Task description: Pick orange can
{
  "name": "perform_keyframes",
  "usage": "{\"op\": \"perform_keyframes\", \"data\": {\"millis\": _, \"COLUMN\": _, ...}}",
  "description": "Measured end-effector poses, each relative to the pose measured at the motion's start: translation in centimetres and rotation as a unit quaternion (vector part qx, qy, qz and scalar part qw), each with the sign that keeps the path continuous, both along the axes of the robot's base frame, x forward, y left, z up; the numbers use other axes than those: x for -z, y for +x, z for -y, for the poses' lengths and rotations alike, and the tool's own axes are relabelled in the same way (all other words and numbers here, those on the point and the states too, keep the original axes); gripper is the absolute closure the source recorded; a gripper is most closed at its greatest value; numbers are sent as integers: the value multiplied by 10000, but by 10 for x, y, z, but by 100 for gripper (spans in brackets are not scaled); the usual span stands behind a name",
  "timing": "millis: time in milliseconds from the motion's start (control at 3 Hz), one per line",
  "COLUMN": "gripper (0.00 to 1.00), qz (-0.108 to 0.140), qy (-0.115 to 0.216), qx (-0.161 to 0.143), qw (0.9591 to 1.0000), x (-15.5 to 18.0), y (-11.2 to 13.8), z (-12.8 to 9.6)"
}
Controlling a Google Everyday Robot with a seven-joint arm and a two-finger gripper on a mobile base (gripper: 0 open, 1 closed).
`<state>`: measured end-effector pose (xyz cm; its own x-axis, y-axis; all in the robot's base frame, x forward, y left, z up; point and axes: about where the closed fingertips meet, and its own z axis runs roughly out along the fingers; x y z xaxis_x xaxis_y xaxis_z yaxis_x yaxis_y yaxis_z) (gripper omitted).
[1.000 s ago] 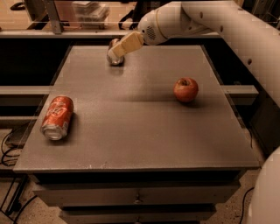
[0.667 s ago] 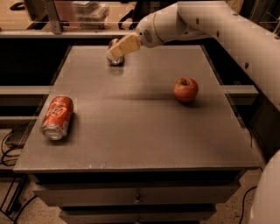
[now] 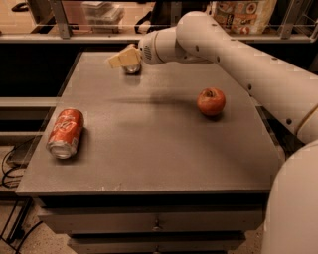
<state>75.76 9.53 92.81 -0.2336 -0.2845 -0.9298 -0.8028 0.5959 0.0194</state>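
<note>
The orange can [image 3: 132, 68] lies at the far edge of the grey table [image 3: 149, 149], left of centre. Only its shiny silver end and a bit of dark body show. My gripper [image 3: 119, 60], cream-coloured, hangs right over the can and covers its upper part. I cannot tell whether it touches the can. The white arm [image 3: 238, 54] reaches in from the right.
A bright red-orange can with white lettering [image 3: 65, 132] lies on its side near the table's left edge. A red apple [image 3: 211, 101] sits right of centre. Shelves with clutter [image 3: 102, 11] run behind the table. Drawers [image 3: 156, 225] are below the front edge.
My gripper has moved left and slightly down, from beside the orange can's right to directly over it. The can, the apple and the red can have not moved.
</note>
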Motion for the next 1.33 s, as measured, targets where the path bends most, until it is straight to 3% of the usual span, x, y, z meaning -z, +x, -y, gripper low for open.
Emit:
{"op": "perform_keyframes", "data": {"millis": 667, "gripper": 0, "qz": -283, "qy": 505, "qx": 766, "qw": 9954, "x": 44, "y": 51, "z": -41}}
{"op": "perform_keyframes", "data": {"millis": 1000, "gripper": 0, "qz": -390, "qy": 276, "qx": 1107, "qw": 9927, "x": 63, "y": 72, "z": -45}}
{"op": "perform_keyframes", "data": {"millis": 1333, "gripper": 1, "qz": -436, "qy": 164, "qx": 1247, "qw": 9911, "x": 72, "y": 80, "z": -45}}
